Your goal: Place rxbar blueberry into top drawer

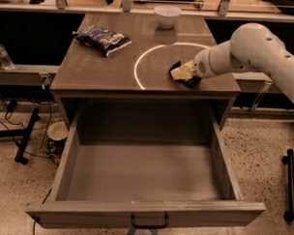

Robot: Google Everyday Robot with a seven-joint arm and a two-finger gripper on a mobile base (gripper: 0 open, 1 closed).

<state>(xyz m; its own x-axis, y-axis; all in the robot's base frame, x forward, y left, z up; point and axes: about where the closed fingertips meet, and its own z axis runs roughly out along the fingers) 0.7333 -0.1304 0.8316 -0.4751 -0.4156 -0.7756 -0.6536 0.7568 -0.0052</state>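
Observation:
My gripper (pixel 181 72) is down on the right part of the grey countertop (pixel 95 69), at the end of the white arm that reaches in from the right. A small dark shape (pixel 188 82) shows under and beside it, touching it. This may be the rxbar blueberry, but most of it is hidden by the gripper. The top drawer (pixel 85 216) is pulled wide open below the counter, with nothing showing inside. Its black handle (pixel 148 222) is centred on the front panel.
A crinkled blue-and-white snack bag (pixel 104 39) lies at the counter's back left. A white bowl (pixel 167 14) stands at the back edge. A bright ring (pixel 138 66) marks the countertop. Black stand legs are on the floor at the left (pixel 25 139) and right (pixel 290 185).

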